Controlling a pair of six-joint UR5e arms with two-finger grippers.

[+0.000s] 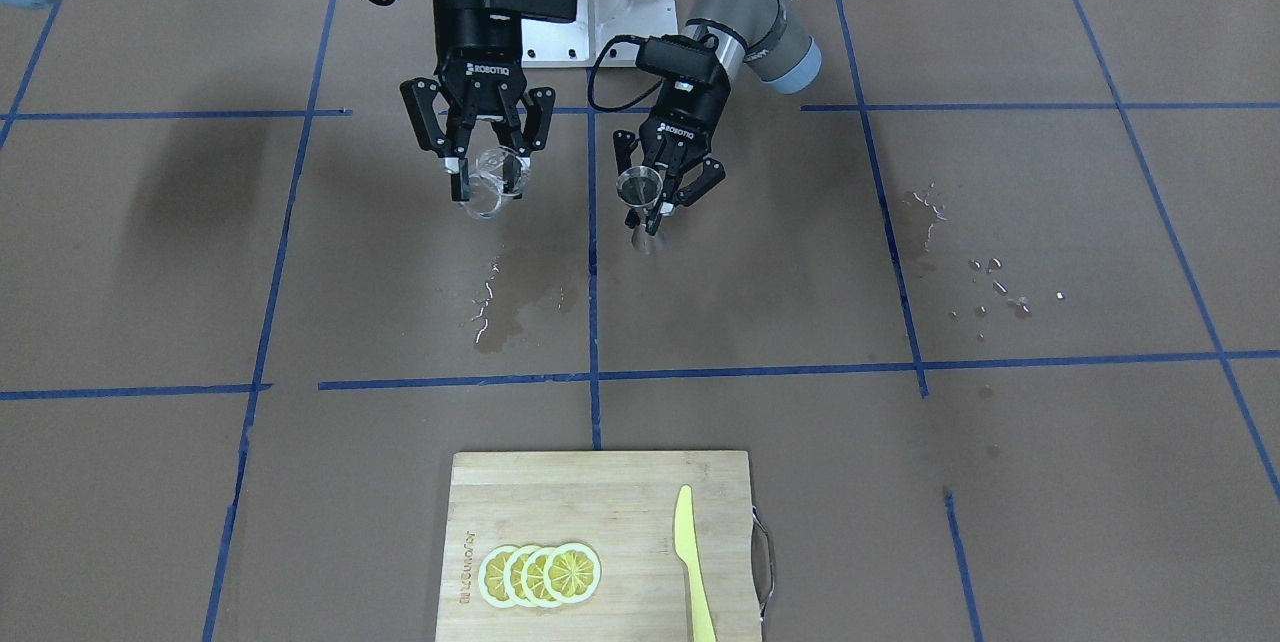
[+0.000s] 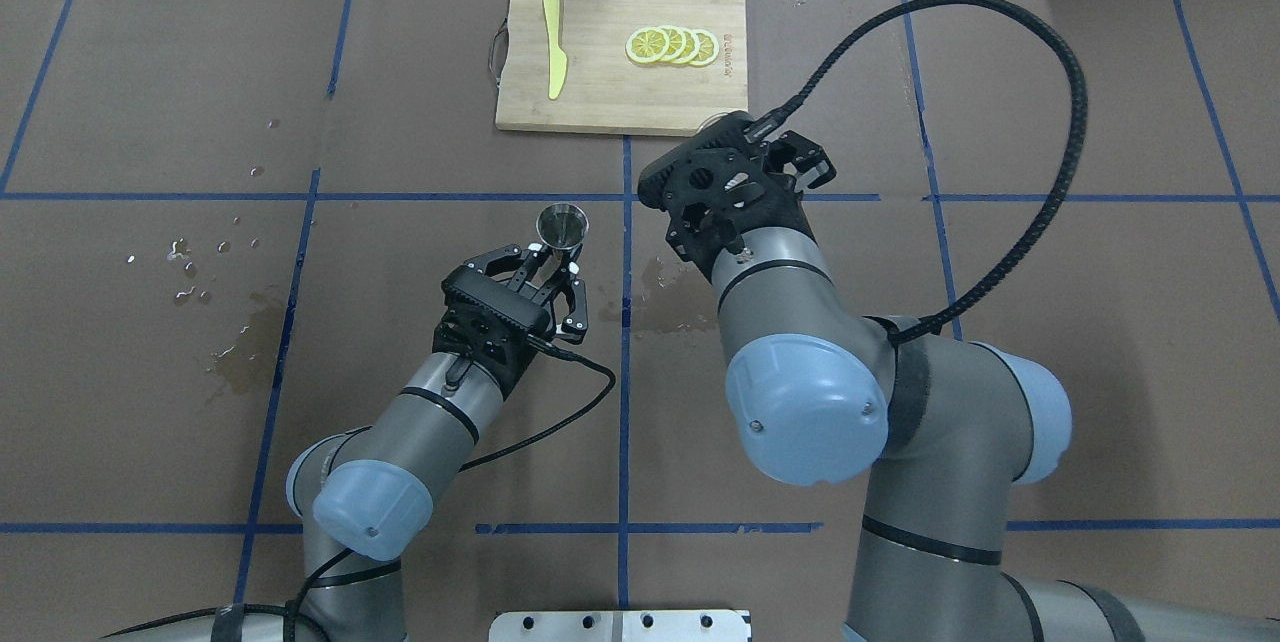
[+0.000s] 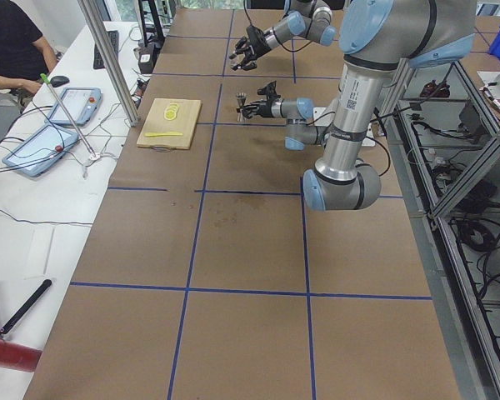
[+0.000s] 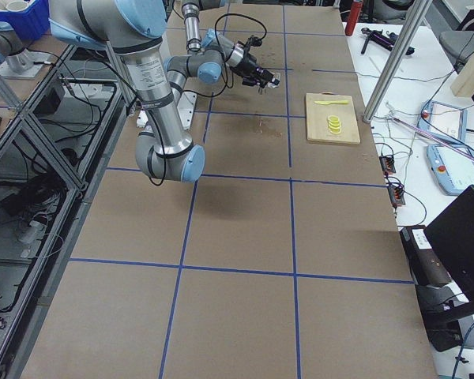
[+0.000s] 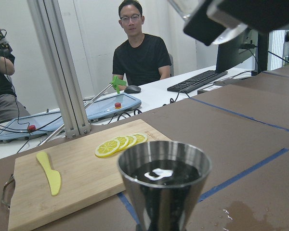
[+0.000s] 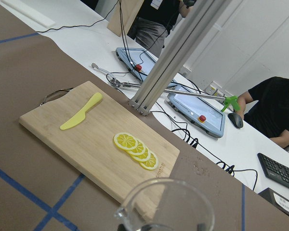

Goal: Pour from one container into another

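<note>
front-facing: rectangular bamboo cutting board at the operators' edge. It carries four overlapped lemon slices and a yellow plastic knife.
- left gripper is robot-side of the board, in line with its knife half. Jaws are narrow, clamped low on a small cone-shaped steel jigger. The jigger's base is clear of the table.
- right gripper is robot-side of the board, in line with its slice half. Fingers are part-way in, holding a clear glass cup tipped on its side, off the table.
- wet patch sits between the cup and the board.

overhead: jigger upright, near the board's knife end on the robot side. Left gripper's pads sit either side of its lower part. Right gripper and cup are hidden under the wrist.

exterior left: jigger upright beside the board, toward the robot. Jaws too small to read.

exterior right: near arm's gripper robot-side of the board; grip not readable.

left wrist: jigger close up, dark liquid near the brim. Board behind it, knife left, slices right.

right wrist: cup rim and spout at the bottom edge, board beyond. Cup contents not visible.
</note>
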